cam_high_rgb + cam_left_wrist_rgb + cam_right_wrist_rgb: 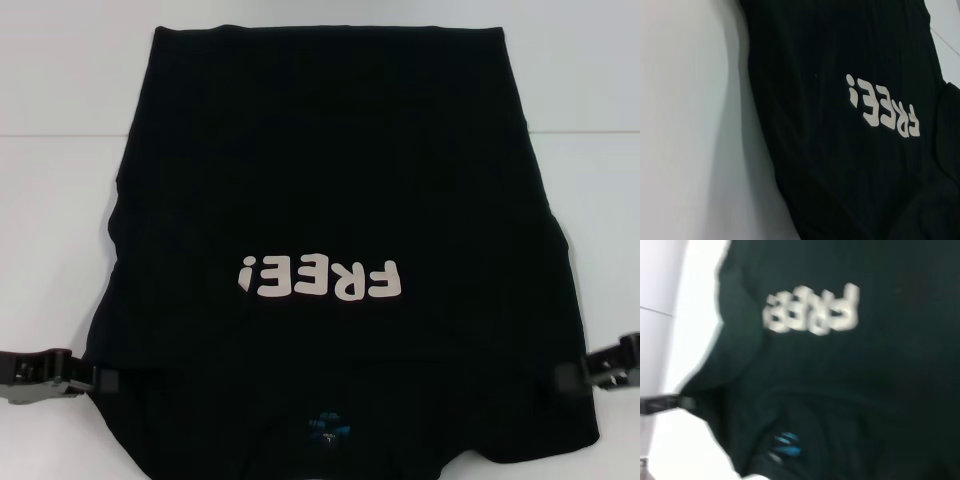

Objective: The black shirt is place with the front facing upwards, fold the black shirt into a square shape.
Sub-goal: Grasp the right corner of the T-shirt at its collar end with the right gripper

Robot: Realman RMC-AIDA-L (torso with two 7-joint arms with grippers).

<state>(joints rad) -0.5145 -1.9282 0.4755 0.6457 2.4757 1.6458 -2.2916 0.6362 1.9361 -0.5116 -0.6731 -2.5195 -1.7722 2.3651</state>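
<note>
Head view, shirt: the black shirt is seen spread flat over the white table, front up, neck end nearest the robot.
Head view, lettering: the white "FREE!" print is read upside down, sitting toward the near half of the cloth.
Head view, label: a small blue neck label is spotted close to the near edge, just below the print.
Head view, sides: both sleeves appear tucked in, so a tall, tapering outline is formed, narrower at the far end.
Head view, left gripper: the left gripper is placed at the shirt's left edge, low and level with the table; its fingertips are met by the cloth, and they are clamped on it.
Head view, right gripper: the right gripper is mirrored at the right edge, over the cloth; its grip cannot be told.
Left wrist view: the black shirt is shown filling most of the picture, the print on it, bare table beside its edge.
Right wrist view: the shirt is caught blurred, with the print and the blue label; the left gripper is glimpsed at the far edge of the cloth.
</note>
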